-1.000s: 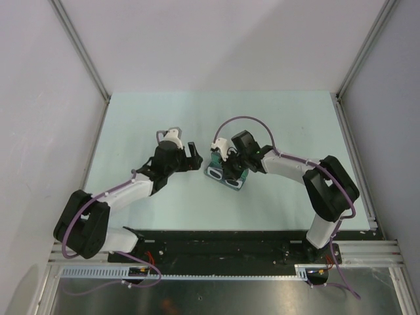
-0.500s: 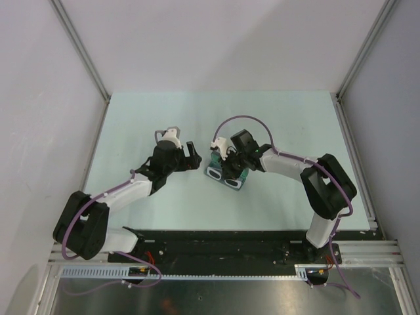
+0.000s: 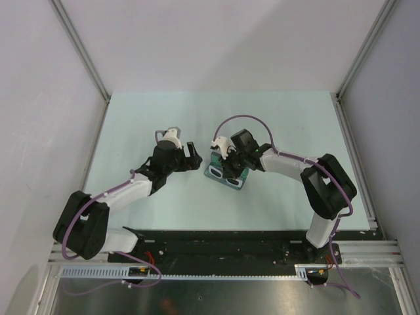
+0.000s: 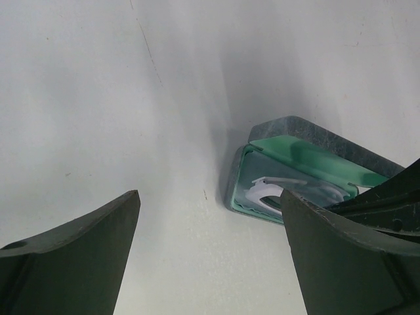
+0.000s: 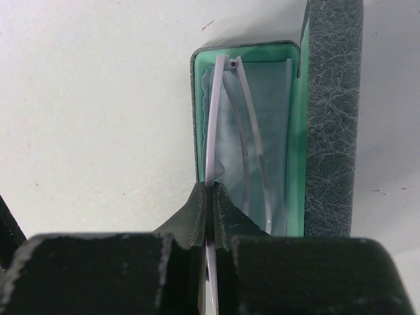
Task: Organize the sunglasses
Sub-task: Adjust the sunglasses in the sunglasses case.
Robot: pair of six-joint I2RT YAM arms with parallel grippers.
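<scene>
Your right hand is clamped on the sunglasses, which lie inside the open case.

In the right wrist view, your fingers are pressed together on the white front frame of the sunglasses near the case's middle. The rest of the pair lies lengthwise in the green-lined tray, with its thin arms running toward the case's far end. The grey textured lid stands open along the tray's right edge in that view. Seen from above, your left hand sits near the case on its left, with its fingers spread wide, nothing between them, and only bare bench beneath. From that wrist, the case shows beside the right finger, with a bit of white frame visible in the tray.
</scene>
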